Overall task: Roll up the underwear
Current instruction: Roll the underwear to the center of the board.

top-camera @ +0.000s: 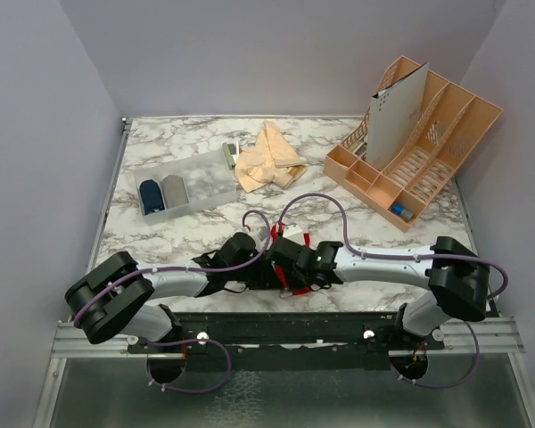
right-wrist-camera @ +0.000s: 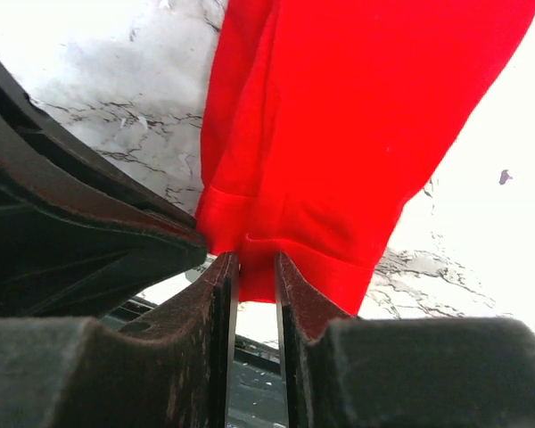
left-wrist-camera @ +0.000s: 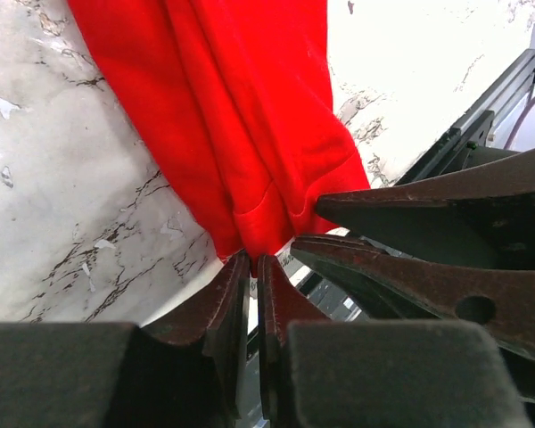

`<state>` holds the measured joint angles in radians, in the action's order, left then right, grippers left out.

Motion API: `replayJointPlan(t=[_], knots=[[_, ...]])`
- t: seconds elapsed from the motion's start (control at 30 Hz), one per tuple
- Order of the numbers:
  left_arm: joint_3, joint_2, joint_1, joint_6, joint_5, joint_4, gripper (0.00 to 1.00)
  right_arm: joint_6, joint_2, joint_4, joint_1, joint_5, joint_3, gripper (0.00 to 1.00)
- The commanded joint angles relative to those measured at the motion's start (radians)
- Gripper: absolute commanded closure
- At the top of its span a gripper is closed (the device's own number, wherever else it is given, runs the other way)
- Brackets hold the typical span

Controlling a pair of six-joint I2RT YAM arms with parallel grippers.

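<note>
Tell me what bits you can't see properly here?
Red underwear: both wrist views cut it off at the top edge; from above, the left arm and right arm cover most of it.
Small blue thing in the peach organizer, top view: too tiny to name.
Peach cloth pile, top view: too crumpled to count pieces.

A high camera looks down from behind the near edge of the desk [top-camera: 143,236]. Both wrist cameras sit very close, sharing the red underwear [left-wrist-camera: 241,134].

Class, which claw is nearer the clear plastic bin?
Left, narrowly. Both pinch the red underwear; the left claw sits toward the bin, the right claw just beyond.
</note>
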<state>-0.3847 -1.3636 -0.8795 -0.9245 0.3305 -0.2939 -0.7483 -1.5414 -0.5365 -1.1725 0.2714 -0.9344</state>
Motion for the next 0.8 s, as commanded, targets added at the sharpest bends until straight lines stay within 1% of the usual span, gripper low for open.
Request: replayJointPlan(t=[0.0, 0.17, 0.33, 0.53, 0.77], knots=[[-0.004, -0.014, -0.005, 0.011, 0.031, -0.031, 0.88, -0.028, -0.021, -0.065, -0.019, 0.073, -0.033, 0.77], [-0.005, -0.01, -0.005, 0.013, 0.034, -0.037, 0.91, -0.025, -0.01, -0.046, -0.022, 0.074, -0.042, 0.99], [-0.002, -0.005, -0.004, 0.007, 0.045, -0.051, 0.95, -0.032, 0.01, -0.033, -0.023, 0.078, -0.045, 1.0], [0.009, 0.02, -0.004, -0.005, 0.069, -0.057, 1.0, -0.05, 0.07, 0.038, -0.023, 0.053, -0.021, 1.0], [0.051, 0.055, -0.005, -0.034, 0.084, -0.066, 1.0, -0.042, 0.073, 0.113, -0.022, -0.025, -0.008, 1.0]])
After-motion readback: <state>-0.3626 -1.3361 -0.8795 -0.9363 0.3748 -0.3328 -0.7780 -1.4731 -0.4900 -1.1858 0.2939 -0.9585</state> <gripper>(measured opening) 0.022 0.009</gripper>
